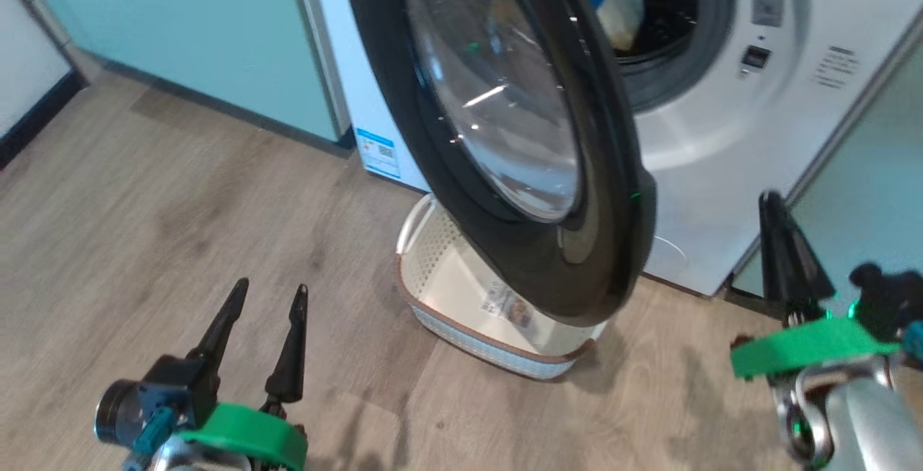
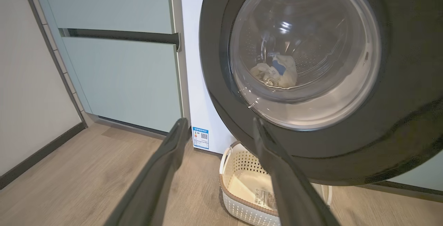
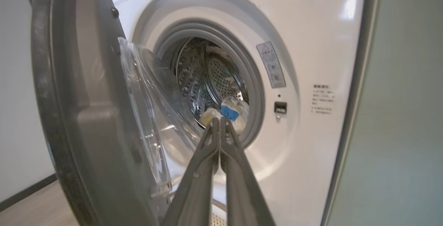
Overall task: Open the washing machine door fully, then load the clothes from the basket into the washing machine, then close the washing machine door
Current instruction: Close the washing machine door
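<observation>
Your washing machine point(image 1: 721, 117) looks loaded, so treat this as the closing step. The washing machine door point(image 1: 497, 96) hangs partly swung out from its hinge on your left, with its black rim over the basket point(image 1: 490, 345). Press squarely on the outer rim near the free edge and follow through until the latch catches. The pale green cabinet point(image 1: 872, 190) crowds your right side. The basket looks empty, though the door hides part of it. The clothes point(image 1: 613, 2) lie at the drum's mouth beside the grey gasket point(image 1: 670, 81), so mind pinching. Your left gripper point(image 1: 272, 287) has its fingers spread apart and empty, facing the door's outer side. Your right gripper point(image 1: 770, 200) has its fingers pressed together on nothing.
</observation>
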